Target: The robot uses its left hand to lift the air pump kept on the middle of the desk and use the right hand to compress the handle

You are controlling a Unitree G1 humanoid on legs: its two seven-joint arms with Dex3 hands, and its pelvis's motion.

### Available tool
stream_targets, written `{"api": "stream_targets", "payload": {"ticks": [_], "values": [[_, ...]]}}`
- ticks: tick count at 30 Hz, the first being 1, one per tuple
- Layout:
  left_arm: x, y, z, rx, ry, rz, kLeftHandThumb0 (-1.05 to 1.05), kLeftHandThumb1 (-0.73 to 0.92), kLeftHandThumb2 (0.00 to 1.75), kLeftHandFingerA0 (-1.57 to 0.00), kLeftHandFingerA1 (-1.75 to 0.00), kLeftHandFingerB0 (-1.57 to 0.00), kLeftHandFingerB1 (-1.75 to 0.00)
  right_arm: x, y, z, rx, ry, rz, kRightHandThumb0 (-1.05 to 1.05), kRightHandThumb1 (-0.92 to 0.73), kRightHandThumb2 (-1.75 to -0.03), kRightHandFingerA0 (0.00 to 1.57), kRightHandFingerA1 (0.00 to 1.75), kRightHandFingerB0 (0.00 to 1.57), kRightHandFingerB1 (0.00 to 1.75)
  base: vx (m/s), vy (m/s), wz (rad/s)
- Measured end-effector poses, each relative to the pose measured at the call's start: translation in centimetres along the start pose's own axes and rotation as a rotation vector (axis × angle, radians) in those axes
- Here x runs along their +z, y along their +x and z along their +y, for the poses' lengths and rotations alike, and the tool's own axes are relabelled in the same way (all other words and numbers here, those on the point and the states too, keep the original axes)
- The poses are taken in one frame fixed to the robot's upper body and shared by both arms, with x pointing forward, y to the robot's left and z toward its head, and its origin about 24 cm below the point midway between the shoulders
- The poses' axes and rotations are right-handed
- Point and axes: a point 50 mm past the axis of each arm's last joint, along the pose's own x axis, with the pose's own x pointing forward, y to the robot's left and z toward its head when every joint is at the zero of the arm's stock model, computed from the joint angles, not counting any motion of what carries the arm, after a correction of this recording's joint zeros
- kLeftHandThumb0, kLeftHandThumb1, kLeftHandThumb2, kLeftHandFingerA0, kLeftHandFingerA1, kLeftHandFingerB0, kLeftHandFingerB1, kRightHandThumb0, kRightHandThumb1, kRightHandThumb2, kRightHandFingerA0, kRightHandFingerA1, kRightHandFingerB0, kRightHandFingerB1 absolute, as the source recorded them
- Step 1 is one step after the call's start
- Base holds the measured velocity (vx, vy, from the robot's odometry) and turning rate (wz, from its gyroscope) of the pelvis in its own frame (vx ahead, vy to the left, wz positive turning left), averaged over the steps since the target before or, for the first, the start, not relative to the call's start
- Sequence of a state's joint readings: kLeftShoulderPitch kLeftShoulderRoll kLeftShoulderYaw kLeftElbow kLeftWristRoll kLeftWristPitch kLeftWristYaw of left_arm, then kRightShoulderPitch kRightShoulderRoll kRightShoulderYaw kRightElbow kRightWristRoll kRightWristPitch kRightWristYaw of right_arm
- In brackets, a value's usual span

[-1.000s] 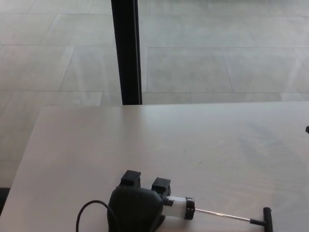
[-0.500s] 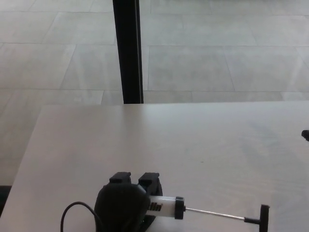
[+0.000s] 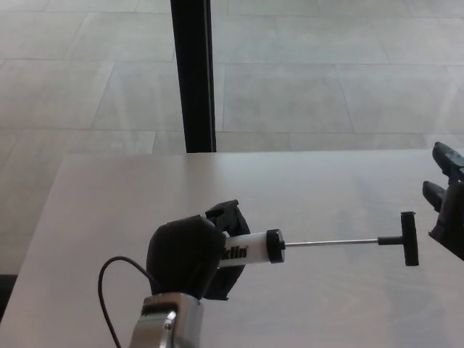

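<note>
air pump (image 3: 250, 249): white barrel, black cap | rod fully extended, black T-handle (image 3: 409, 238) at right | roughly level, raised above surface

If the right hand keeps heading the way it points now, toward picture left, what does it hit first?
Most likely the pump's T-handle. The right hand sits just to its right at the picture edge, and the rod is fully extended from the pump held by the left hand. Depth is unclear, so it could pass behind.

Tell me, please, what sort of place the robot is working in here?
Probably an indoor lab or office space: a plain pale desk, a floor of large grey tiles beyond it, and a black post standing behind the desk.
</note>
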State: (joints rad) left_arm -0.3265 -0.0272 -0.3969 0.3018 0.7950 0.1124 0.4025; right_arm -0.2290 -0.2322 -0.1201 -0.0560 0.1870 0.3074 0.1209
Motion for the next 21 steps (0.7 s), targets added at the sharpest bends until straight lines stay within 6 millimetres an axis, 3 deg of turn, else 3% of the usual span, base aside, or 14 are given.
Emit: {"api": "stream_targets", "payload": {"ticks": [6,16,21], "values": [[-0.4,0.1,0.2,0.002,0.010,0.010,-0.02,0.48,1.29,-0.88,-1.75,-0.83,-1.52,0.0,0.1,1.3,0.036,0.029,0.018,-1.03,-0.92,-1.31,0.00,0.15,0.00,0.00,0.00,0.000,0.00],[-1.2,-0.1,0.5,-0.005,0.053,0.009,0.00,0.48,1.26,-0.90,-1.75,-0.85,-1.46,0.7,0.4,1.7,0.044,0.027,0.035,-1.02,-0.92,-1.31,0.00,0.11,0.00,0.00,0.00,0.000,0.00],[-1.4,-0.3,0.3,-0.014,0.064,0.014,0.00,0.47,1.30,-0.89,-1.75,-0.85,-1.54,1.4,0.8,2.1,0.039,0.028,0.027,-1.00,-0.92,-1.31,0.00,0.14,0.00,0.03,0.00,0.000,0.00]]}}
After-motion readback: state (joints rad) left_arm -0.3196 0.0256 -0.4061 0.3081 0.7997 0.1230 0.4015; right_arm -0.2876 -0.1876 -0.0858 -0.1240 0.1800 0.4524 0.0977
